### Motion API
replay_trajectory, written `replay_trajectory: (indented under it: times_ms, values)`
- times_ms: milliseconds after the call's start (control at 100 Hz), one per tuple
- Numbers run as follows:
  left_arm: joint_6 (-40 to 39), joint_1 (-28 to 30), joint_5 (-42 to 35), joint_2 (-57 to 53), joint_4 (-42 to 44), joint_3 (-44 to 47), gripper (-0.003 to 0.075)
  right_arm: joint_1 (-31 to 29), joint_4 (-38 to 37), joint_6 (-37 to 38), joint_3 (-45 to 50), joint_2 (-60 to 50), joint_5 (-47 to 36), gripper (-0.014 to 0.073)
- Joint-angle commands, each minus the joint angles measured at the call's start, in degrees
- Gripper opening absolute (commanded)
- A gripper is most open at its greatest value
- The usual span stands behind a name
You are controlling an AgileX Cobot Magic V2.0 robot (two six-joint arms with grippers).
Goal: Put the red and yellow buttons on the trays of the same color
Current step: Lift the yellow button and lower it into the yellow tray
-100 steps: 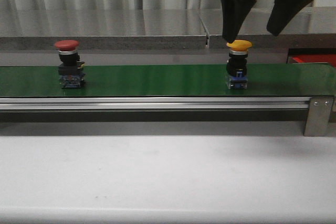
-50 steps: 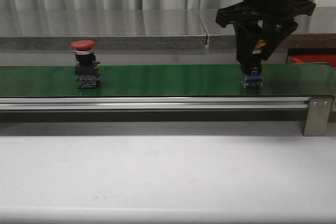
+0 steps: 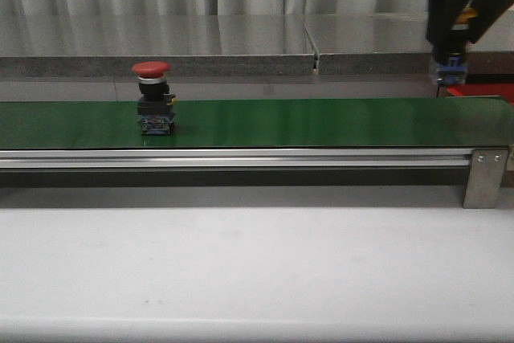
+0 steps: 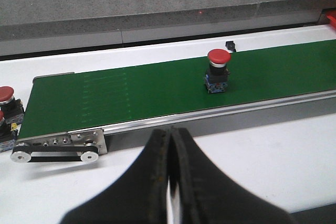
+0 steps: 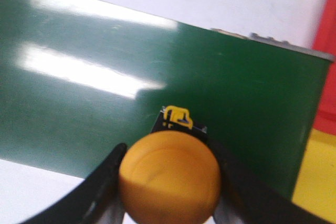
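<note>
A red button stands upright on the green conveyor belt, left of its middle; the left wrist view shows this red button too. The yellow button is held between the fingers of my right gripper. In the front view that right gripper hangs above the belt's right end, with the button's blue base showing below it. A red tray lies behind that end, and a yellow tray lies next to the red tray. My left gripper is shut and empty over the white table.
Another red button sits off the belt's left end, by the roller bracket. A metal bracket closes the belt's right end. A grey stone ledge runs behind the belt, and white table lies in front.
My right gripper closed on the yellow button, then lifted it off the belt, up and to the right. The red button rode rightward along the belt.
</note>
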Motion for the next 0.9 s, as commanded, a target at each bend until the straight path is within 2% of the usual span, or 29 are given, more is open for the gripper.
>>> replay_trajectory:
  times_ms: [0,550,890]
  values:
    - [-0.10,-0.52,-4.16,0.67,-0.51,-1.28,-0.0020,-3.09,-0.56,0.36,-2.12,-3.38,-0.09,0.0030]
    - [-0.10,-0.52,-4.16,0.67,-0.51,-1.28,-0.0020,-20.59,-0.45,2.08,7.65,-3.38,-9.14,0.0030]
    - [-0.10,-0.52,-4.16,0.67,-0.51,-1.28,-0.0020,-22.77,0.92,2.08,13.31,-0.19,-16.35,0.0031]
